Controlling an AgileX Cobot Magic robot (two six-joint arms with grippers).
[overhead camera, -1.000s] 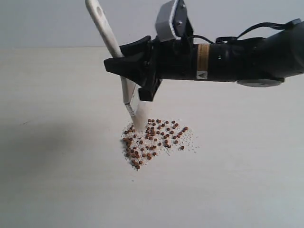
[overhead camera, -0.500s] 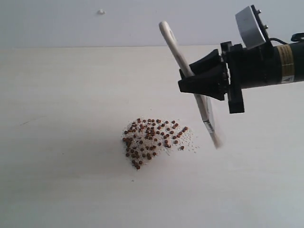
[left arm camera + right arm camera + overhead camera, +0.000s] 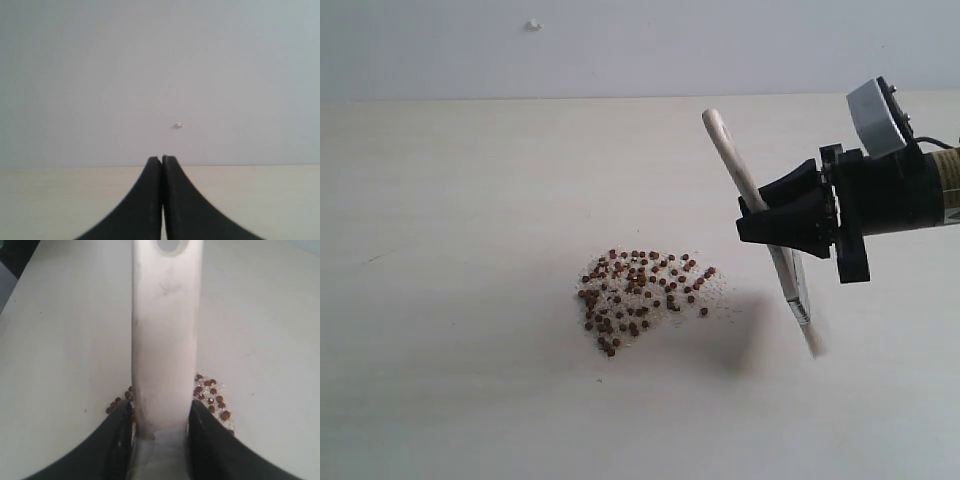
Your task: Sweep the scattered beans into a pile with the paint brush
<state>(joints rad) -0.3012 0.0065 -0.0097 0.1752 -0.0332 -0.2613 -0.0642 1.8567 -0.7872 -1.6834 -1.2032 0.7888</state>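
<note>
Beans (image 3: 645, 300) are seen lying in a loose patch near the middle of the table (image 3: 470, 250), mixed with fine whitish grains, and a few stragglers are spread at its three o'clock edge. The paint brush (image 3: 792, 285) is clamped by its handle between the jaws of the right gripper (image 3: 750, 220), with the handle leaning toward eleven o'clock and the bristles pointed down toward five o'clock. In the exterior view the brush is held well apart from the patch, at about three o'clock of it. The bristle tip is blurred, so contact with the table cannot be confirmed. A shadow cast between brush and beans suggests it is lifted. The left gripper (image 3: 161, 200) is closed on nothing.

The step in hand is judged to be a repositioning for a fresh stroke. Next, the bristles would need to be lowered onto the table outside the three o'clock stragglers and drawn toward nine o'clock, lightly enough that beans are not flicked away.
</note>
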